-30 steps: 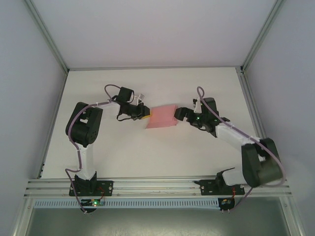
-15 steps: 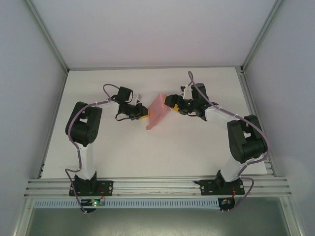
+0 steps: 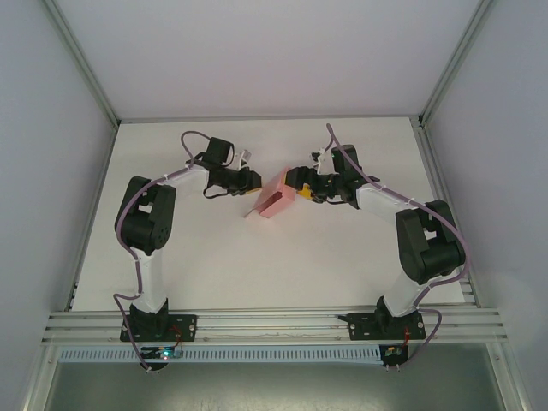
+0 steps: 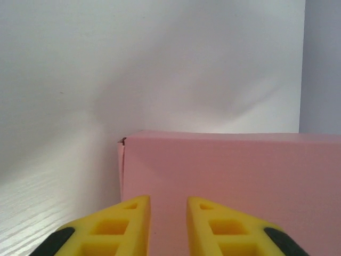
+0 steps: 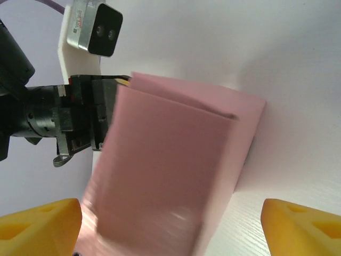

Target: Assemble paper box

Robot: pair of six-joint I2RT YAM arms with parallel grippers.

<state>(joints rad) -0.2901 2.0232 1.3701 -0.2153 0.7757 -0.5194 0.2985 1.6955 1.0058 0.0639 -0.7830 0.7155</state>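
While your right gripper point(image 5: 170, 210) stands wide, its fingers point(image 5: 42, 221) straddle the box point(image 5: 170, 149), and one of them is clear of the pink edge. The box stands tilted up on the table point(image 3: 257, 257), between your two arms. Your left gripper point(image 4: 168, 205) shows a narrow gap and holds nothing, with the box's flat side close in front of it.

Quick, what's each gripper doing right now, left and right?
Left gripper: jaws slightly apart, holding nothing, just short of the paper box.
Right gripper: open wide, jaws either side of the paper box, a gap showing at one jaw.
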